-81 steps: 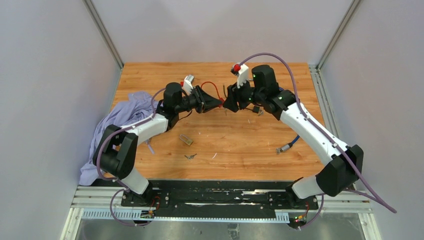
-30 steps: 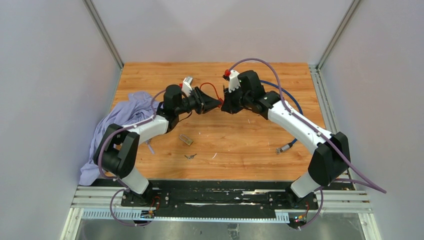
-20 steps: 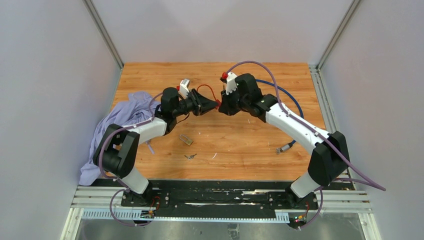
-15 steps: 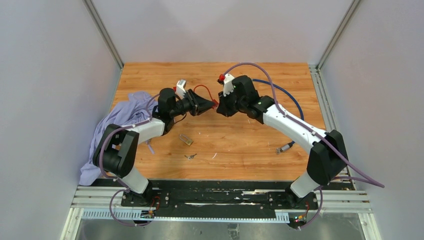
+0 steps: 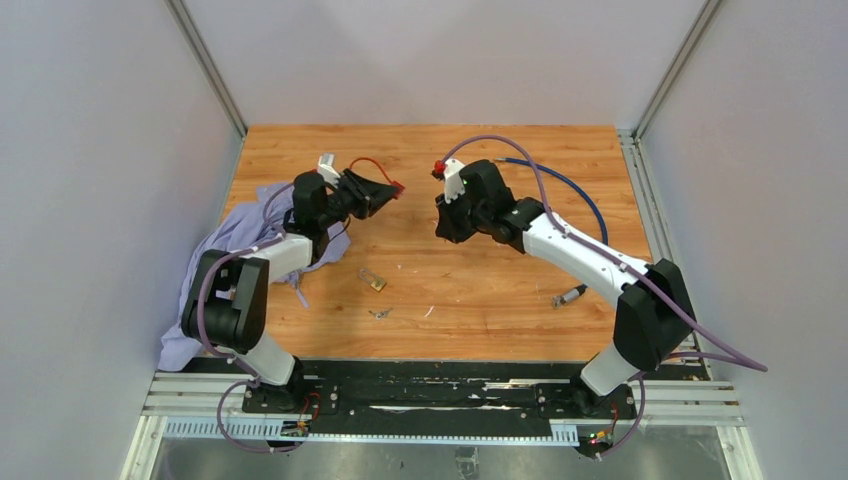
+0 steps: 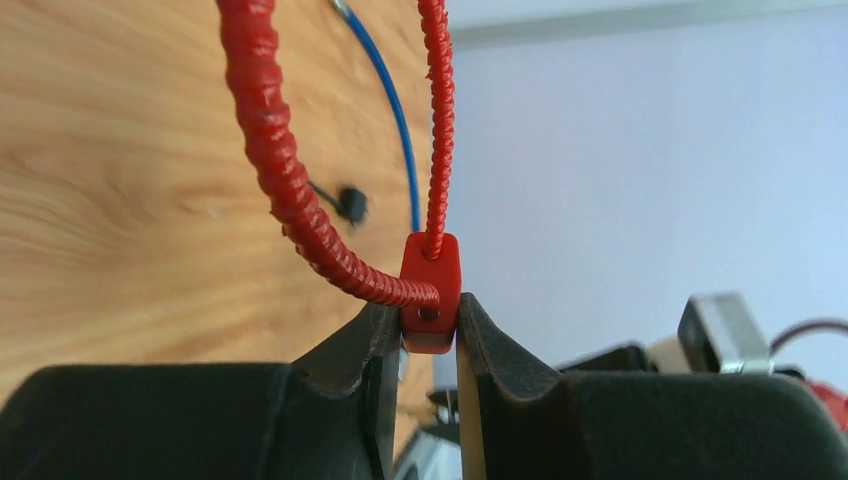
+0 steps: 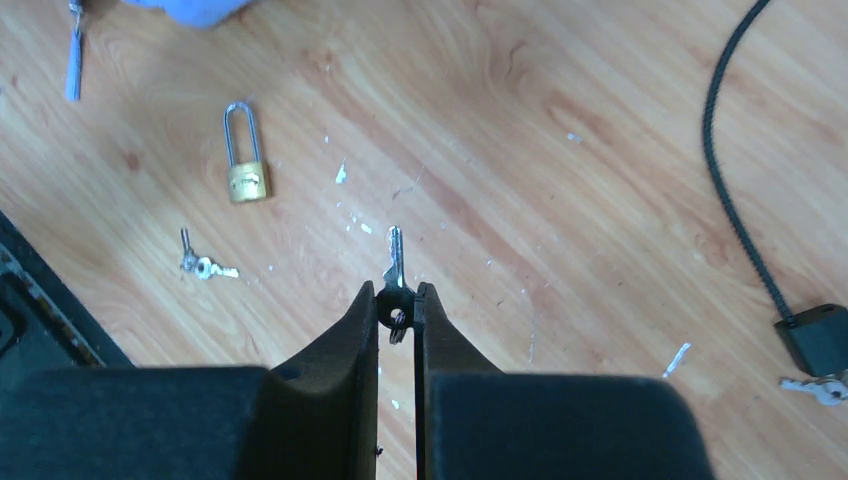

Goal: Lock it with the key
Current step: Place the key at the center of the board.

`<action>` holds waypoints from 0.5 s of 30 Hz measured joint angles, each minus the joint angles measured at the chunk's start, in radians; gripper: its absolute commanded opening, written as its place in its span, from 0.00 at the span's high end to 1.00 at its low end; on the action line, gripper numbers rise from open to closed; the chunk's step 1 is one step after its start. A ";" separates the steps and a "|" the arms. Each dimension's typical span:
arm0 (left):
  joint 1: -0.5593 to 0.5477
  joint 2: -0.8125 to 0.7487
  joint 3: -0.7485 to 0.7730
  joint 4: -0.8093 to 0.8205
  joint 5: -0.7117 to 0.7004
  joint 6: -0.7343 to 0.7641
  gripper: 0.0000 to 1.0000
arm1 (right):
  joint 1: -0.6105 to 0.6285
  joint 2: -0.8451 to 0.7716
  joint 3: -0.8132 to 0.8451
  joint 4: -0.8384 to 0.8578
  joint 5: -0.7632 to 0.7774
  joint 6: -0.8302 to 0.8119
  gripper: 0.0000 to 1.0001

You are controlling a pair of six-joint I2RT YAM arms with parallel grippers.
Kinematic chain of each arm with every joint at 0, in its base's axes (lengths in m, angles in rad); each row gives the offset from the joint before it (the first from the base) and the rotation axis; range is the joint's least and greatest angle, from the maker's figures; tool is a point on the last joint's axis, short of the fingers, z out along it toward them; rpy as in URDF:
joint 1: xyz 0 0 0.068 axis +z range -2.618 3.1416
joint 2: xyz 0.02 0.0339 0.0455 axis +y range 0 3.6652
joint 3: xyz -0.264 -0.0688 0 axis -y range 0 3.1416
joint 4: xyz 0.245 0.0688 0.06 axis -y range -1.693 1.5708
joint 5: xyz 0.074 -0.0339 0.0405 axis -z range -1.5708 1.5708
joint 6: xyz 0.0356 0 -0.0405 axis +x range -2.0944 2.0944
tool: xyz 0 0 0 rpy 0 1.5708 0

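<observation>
My left gripper is shut on the small red body of a cable lock, whose red coiled cable loops up from it. From above, that lock sits at the tip of the left gripper, just left of the middle of the table. My right gripper is shut on the black head of a key, its silver blade pointing away over the wood. In the top view the right gripper hangs near the table's middle, well apart from the red lock.
A brass padlock and a small bunch of keys lie on the wooden table. A black cable lock lies to the right. A blue cable runs along the far right, and a purple cloth lies at the left edge.
The two grippers, tip to tip a second ago, have drawn apart. The left arm swung left and back with the red lock; the right gripper dropped toward the table with the key.
</observation>
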 measured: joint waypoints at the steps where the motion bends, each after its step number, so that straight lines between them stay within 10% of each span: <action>1: 0.024 0.000 -0.002 -0.002 -0.025 0.011 0.99 | 0.000 0.000 -0.008 -0.006 -0.010 -0.002 0.99; 15: 0.042 0.000 0.060 -0.187 -0.027 0.275 1.00 | 0.001 -0.007 -0.098 -0.015 -0.091 -0.122 0.98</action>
